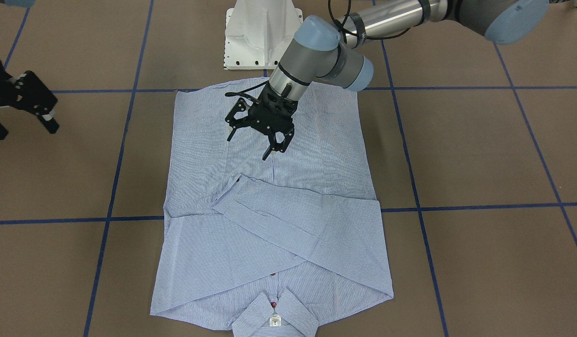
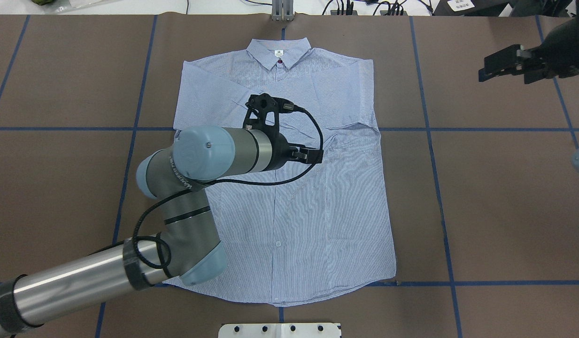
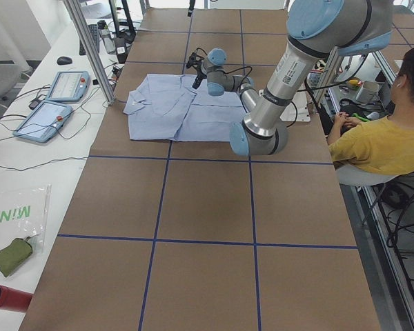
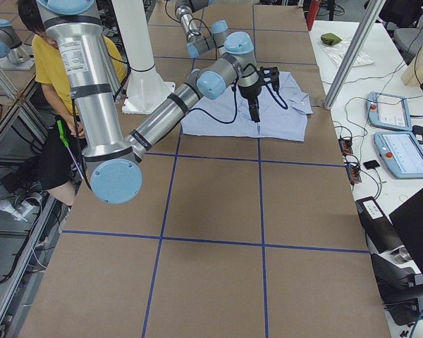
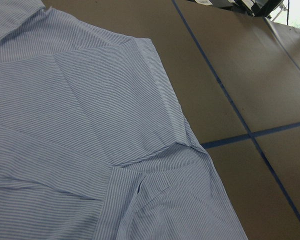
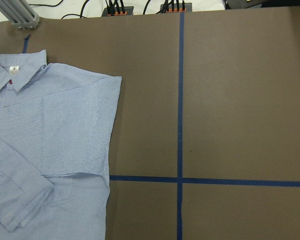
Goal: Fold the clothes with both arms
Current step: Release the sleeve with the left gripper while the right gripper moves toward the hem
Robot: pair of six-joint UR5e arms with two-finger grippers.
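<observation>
Left tool: you have the left tool (image 1: 250,146) with its 2 fingers spread wide and holding nothing. It points down over the middle of the shirt (image 1: 279,234), and its tips are well clear of the cloth.
Right tool: your right tool (image 1: 25,131) also has its fingers apart and is empty. It is over bare table, well apart from the shirt.
Shirt: it lies flat on the table (image 2: 505,188), front up, with its hem near the white pedestal (image 1: 262,32).
Sleeves: you see the 2 sleeves (image 1: 307,220) folded in and crossing on the chest.
Collar: the collar (image 2: 279,52) lies at the end far from the robot, with its small white label (image 1: 275,320) showing.
Table edge: a person in a yellow top (image 3: 386,145) sits by the robot.
</observation>
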